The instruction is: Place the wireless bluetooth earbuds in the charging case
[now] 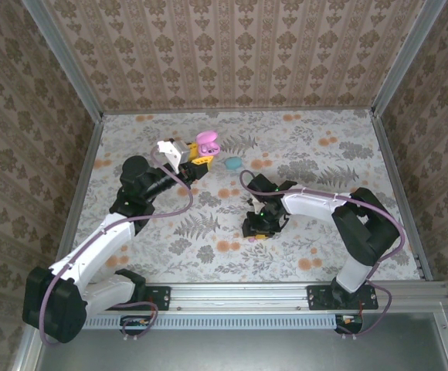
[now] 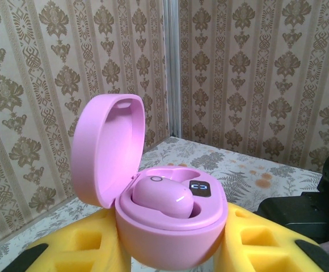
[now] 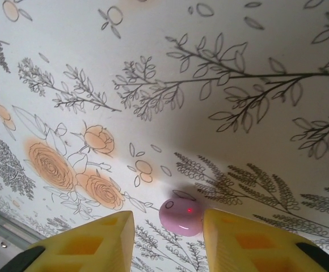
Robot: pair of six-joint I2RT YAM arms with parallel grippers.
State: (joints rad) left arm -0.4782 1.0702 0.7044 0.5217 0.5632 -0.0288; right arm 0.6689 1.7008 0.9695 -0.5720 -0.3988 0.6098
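So the left fingers (image 2: 91,249) are clamped on the bottom half of the pink case (image 2: 170,226). They hold it up off the bench (image 3: 153,56) with the lid (image 2: 105,147) flipped back and the mouth facing up. My guess is that's so the other arm can drop a bud straight in.

One pink bud (image 2: 161,198) already sits in its pocket inside the case. I can't really see whether the spot beside it is free.

The loose bud (image 3: 180,217) lies on the bench, well apart from the case, nearer the arm bases and off to the case's right. The right fingers (image 3: 249,243) straddle it, low over the bench. One looks to touch it and the other shows a gap, so they're spread around it, no grip yet.

A teal piece (image 1: 230,162) lies just right of the case, too small to say what it is.
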